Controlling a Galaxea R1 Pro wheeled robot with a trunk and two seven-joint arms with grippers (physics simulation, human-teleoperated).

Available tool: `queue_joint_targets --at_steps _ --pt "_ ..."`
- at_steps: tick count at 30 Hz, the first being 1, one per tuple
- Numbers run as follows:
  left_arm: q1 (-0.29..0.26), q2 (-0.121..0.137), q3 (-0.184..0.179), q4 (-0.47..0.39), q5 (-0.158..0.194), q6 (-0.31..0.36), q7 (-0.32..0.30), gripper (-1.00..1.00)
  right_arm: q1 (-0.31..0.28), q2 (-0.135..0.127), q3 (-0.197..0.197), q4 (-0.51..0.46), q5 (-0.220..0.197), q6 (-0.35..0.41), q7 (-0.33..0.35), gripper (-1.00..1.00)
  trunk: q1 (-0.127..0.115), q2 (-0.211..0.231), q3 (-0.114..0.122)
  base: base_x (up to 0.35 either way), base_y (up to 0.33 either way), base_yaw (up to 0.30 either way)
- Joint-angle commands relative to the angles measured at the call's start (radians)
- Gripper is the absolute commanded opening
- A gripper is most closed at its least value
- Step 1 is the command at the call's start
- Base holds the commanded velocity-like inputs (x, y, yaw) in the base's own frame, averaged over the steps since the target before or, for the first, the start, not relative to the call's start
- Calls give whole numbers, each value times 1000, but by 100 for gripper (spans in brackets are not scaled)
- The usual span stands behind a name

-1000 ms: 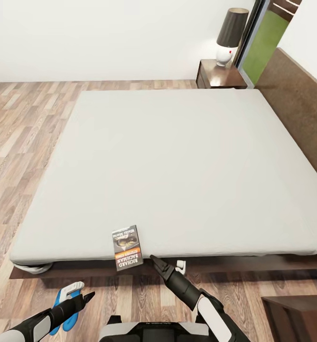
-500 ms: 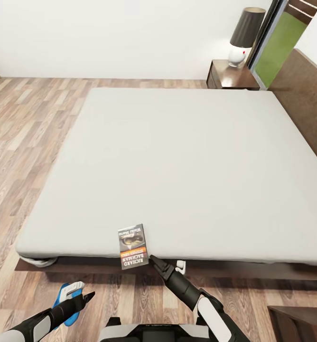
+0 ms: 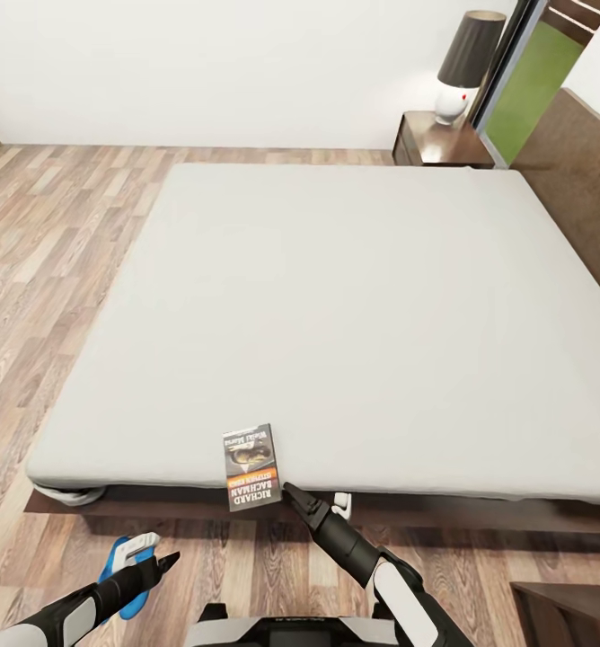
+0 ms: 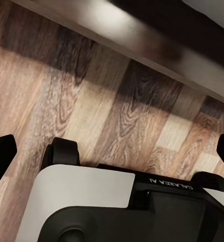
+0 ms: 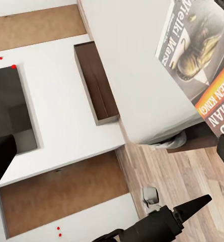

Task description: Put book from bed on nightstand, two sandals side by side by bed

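The book point(image 3: 251, 467) lies on the near edge of the bed's mattress point(image 3: 336, 305), its lower end overhanging. It also shows in the right wrist view point(image 5: 197, 60). My right gripper point(image 3: 291, 491) is open, just right of the book and below the mattress edge, touching nothing. Low over the floor, my left gripper point(image 3: 169, 562) is open and empty. One blue sandal point(image 3: 119, 559) lies on the floor, partly hidden behind the left arm. A nightstand point(image 3: 444, 142) stands at the far corner beside the headboard point(image 3: 578, 189).
A dark-shaded lamp point(image 3: 466, 63) stands on the far nightstand. Another dark brown cabinet corner point(image 3: 574, 613) shows at lower right. A small white part of my right wrist shows in front of the bed's near edge. Crumpled sheet point(image 3: 66, 492) bulges at the left corner. Wood floor point(image 3: 39, 270) stretches left.
The whole picture has shifted, so the camera has moved; the bed now sits slightly more to the right. The book and both arms keep their places.
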Motion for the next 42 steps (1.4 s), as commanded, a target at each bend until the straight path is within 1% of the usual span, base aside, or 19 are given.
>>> queue_joint_targets --at_steps 1,12,24,33,40,42 --pt "0 0 3 1 -1 -2 -4 100 0 0 0 0 -11 9 0 100 4 -8 -4 0 0 5" --pt "0 0 3 1 -1 -2 -4 100 0 0 0 0 -11 9 0 100 46 -85 -38 0 0 60" --pt "0 1 3 1 0 -2 -3 100 0 0 0 0 -11 9 0 100 46 -85 -38 -6 1 1" --pt "0 1 3 1 0 -2 -4 100 0 0 0 0 -11 8 0 100 46 -85 -38 -197 107 0" --pt "0 0 3 1 0 0 -2 100 0 0 0 0 -11 9 0 100 46 -85 -38 -32 19 0" --pt "0 0 3 1 0 0 -1 100 0 0 0 0 -11 9 0 100 54 -99 -44 -7 4 0"
